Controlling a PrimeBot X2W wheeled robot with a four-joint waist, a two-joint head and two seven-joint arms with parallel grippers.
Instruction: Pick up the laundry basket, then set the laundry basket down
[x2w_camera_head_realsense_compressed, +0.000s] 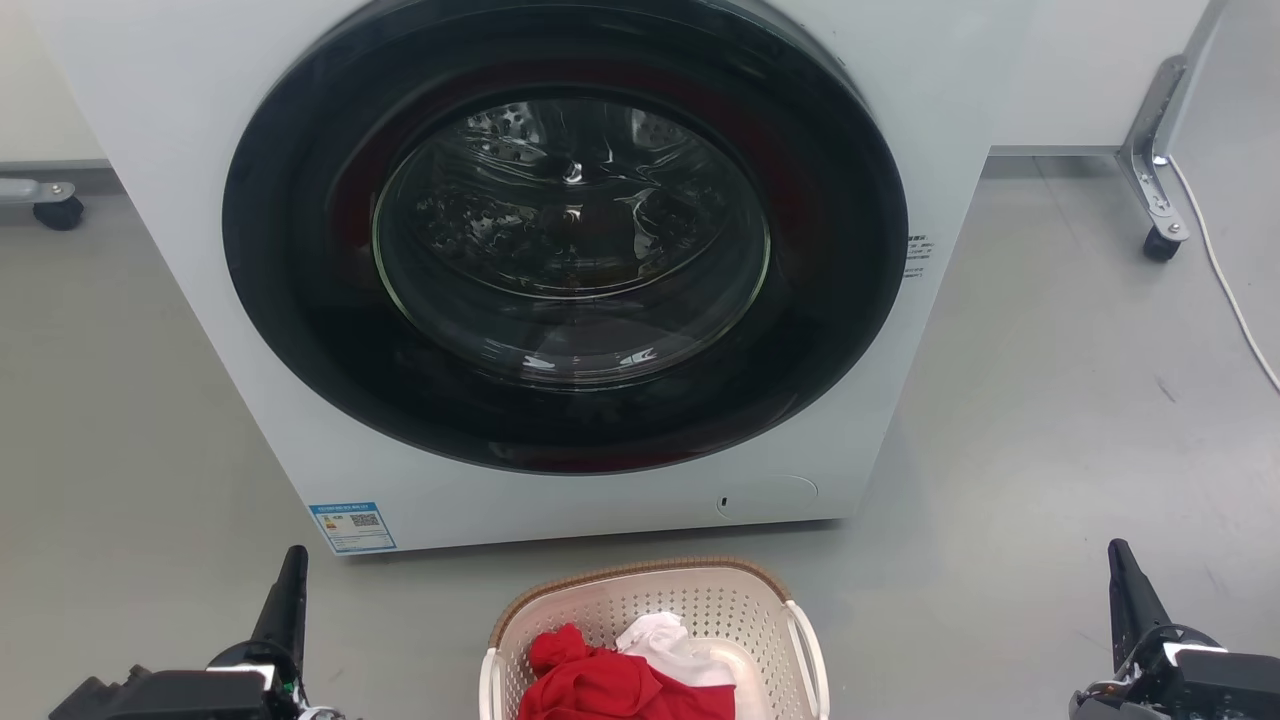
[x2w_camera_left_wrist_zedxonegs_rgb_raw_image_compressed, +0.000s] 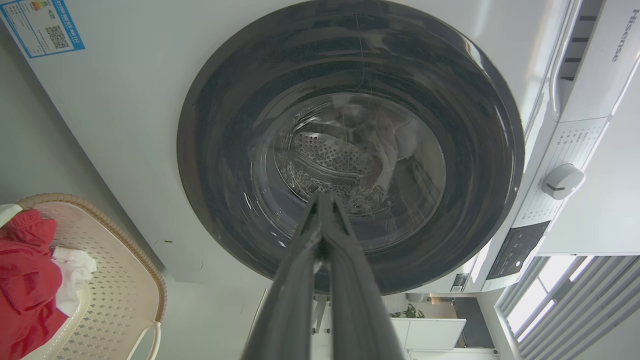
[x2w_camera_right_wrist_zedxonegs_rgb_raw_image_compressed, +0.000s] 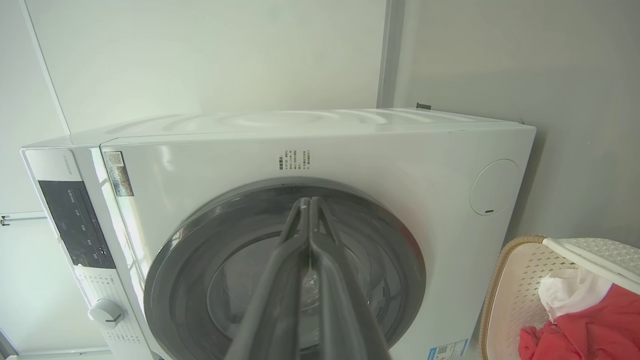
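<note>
We noted the basket (x2w_camera_head_realsense_compressed: 720, 605) on the floor, just before the washer (x2w_camera_head_realsense_compressed: 560, 270) and midway between the arms, so both handles could be reached. The left gripper (x2w_camera_head_realsense_compressed: 292, 572) and right gripper (x2w_camera_head_realsense_compressed: 1122, 572) flanked it, fingers pressed together, empty.

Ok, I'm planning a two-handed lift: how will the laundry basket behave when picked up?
Probably light: the laundry basket is perforated plastic with a red garment and a white cloth inside. Its walls may flex a little, so the white side handles look the firmer hold. The clothes lie loose and could shift if it tilts.
</note>
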